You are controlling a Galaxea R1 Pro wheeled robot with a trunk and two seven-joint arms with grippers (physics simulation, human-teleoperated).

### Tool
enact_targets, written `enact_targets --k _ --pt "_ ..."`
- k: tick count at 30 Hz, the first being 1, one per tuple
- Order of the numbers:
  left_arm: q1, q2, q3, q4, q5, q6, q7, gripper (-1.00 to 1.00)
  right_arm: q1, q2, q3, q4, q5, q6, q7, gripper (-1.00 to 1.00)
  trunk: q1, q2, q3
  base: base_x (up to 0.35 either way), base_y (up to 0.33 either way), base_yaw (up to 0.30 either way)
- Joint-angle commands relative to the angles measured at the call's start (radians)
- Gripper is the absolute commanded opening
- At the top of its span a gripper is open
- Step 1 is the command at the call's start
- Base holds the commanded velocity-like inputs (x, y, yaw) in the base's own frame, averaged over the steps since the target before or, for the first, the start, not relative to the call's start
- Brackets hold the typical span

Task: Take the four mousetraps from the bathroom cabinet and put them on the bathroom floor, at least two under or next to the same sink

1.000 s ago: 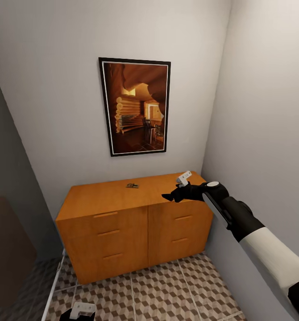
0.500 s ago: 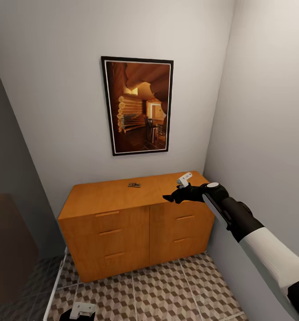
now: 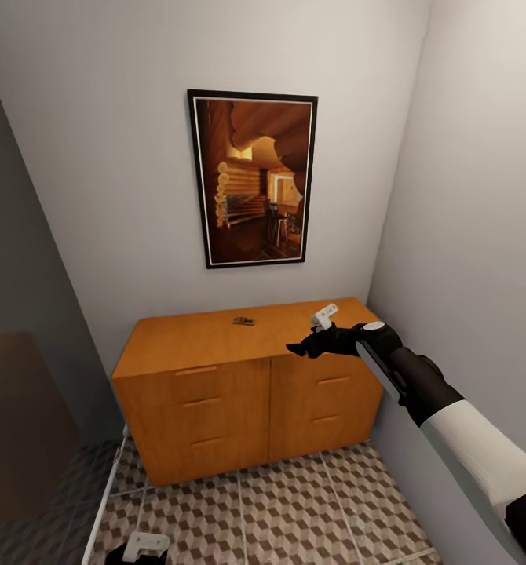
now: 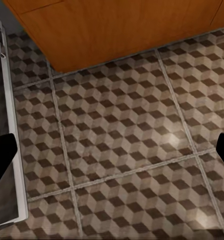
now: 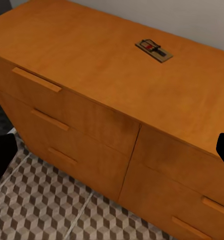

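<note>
One mousetrap, a small brown board with dark wire and a red spot, lies on top of the orange-brown cabinet near the back wall; it is also in the right wrist view. My right gripper hovers open over the cabinet's front right part, to the right of the trap and apart from it, with nothing between its fingers. Low over the cube-patterned bathroom floor, in front of the cabinet, my left gripper is open and empty. The sink is out of view.
A framed picture hangs above the cabinet. The right wall runs close beside my right arm. A white strip edges the tiles at the left, with darker floor and a dark brown panel beyond it.
The whole picture has shifted right, so the camera has moved. Both grippers hold the same pose, and the mousetrap lies where it was on the cabinet.
</note>
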Motion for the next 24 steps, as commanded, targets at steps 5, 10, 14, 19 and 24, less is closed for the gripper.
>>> enact_targets --k 5,10,14,19,24 --pt "-0.001 -0.001 -0.008 0.002 0.005 -0.005 0.001 1.0 -0.001 -0.001 0.003 -0.001 -0.007 0.006 -0.004 1.0 0.001 -0.002 -0.008 0.0 0.0 0.09" --pt "-0.001 -0.001 -0.008 0.003 0.005 -0.005 0.002 1.0 -0.001 -0.001 0.003 -0.001 -0.007 0.006 -0.006 1.0 0.001 -0.002 -0.009 0.0 0.0 0.023" --pt "-0.001 -0.002 -0.008 0.003 0.005 -0.005 0.002 1.0 -0.001 -0.001 0.003 -0.001 -0.007 0.006 -0.007 1.0 0.001 -0.002 -0.009 0.0 0.0 0.022" --pt "-0.001 -0.003 -0.008 0.003 0.005 -0.005 0.002 1.0 -0.001 -0.001 0.003 -0.001 -0.007 0.007 -0.007 1.0 0.001 -0.002 -0.009 0.0 -0.041 0.157" --pt "-0.001 -0.004 -0.008 0.003 0.005 -0.005 0.002 1.0 -0.001 -0.001 0.003 -0.001 -0.007 0.007 -0.007 1.0 0.001 -0.002 -0.009 0.0 -0.189 0.243"
